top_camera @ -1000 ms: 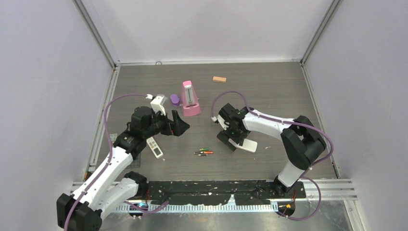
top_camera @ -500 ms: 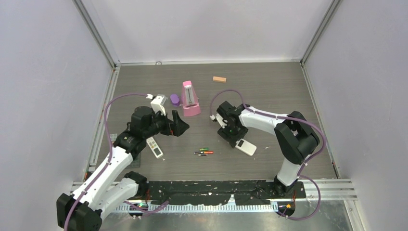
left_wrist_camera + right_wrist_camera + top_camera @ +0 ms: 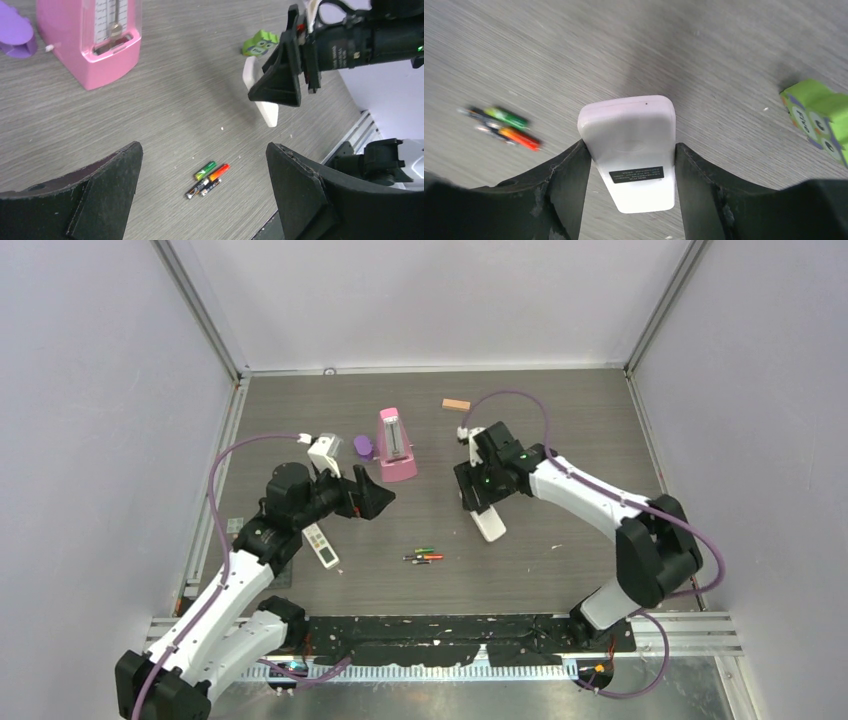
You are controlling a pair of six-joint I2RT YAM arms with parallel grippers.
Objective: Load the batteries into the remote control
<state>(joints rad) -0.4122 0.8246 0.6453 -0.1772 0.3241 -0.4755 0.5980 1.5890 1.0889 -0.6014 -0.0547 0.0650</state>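
One remote [image 3: 631, 150], gripped by the right tool [image 3: 485, 502], has shifted leftward.

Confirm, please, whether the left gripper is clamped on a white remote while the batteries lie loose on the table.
No: the right gripper clamps the white remote, as the right wrist view shows; the batteries do lie loose on the table.

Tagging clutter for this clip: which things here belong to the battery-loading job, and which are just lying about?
Job:
batteries
white remote, gripped between the right fingers

Lying about:
pink metronome
purple piece
wooden block
green owl figure
second remote, untouched
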